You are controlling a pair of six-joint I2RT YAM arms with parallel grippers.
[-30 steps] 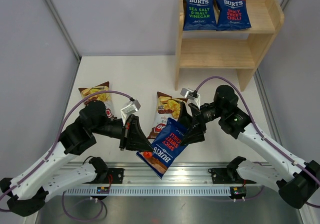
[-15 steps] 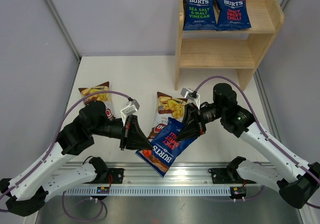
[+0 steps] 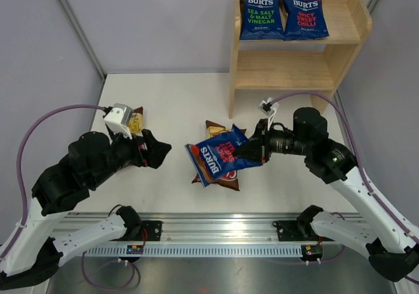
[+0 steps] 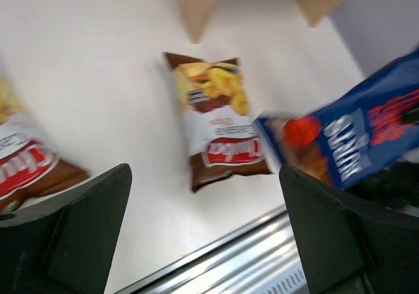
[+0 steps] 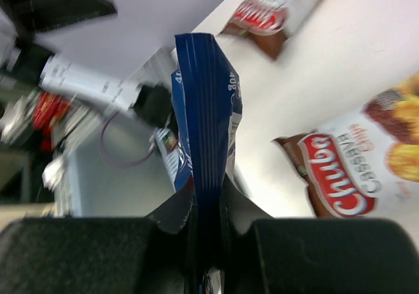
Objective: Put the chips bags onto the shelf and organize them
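Observation:
My right gripper (image 3: 252, 151) (image 5: 209, 223) is shut on the sealed edge of a dark blue BURTS chips bag (image 3: 219, 160) (image 5: 203, 124), held in the air above a brown-white Chuba bag (image 3: 226, 179) (image 5: 353, 169) lying on the table. That blue bag (image 4: 360, 137) hangs at the right of the left wrist view, beside the Chuba bag (image 4: 219, 120). My left gripper (image 3: 157, 151) (image 4: 209, 241) is open and holds nothing, over by the second Chuba bag (image 3: 136, 120) (image 4: 26, 166) (image 5: 268, 12). The wooden shelf (image 3: 298, 71) stands at the back right with two BURTS bags (image 3: 260, 16) (image 3: 305, 14) on its top tier.
The shelf's lower tier (image 3: 281, 78) has nothing on it. Grey walls close in the white table (image 3: 183, 104) on the left, back and right. A metal rail (image 3: 216, 225) (image 4: 262, 255) with the arm bases runs along the near edge.
My left gripper has let go of the blue bag, opened and pulled back to the left. My right gripper has shut on the bag and swung it level, up over the middle Chuba bag.

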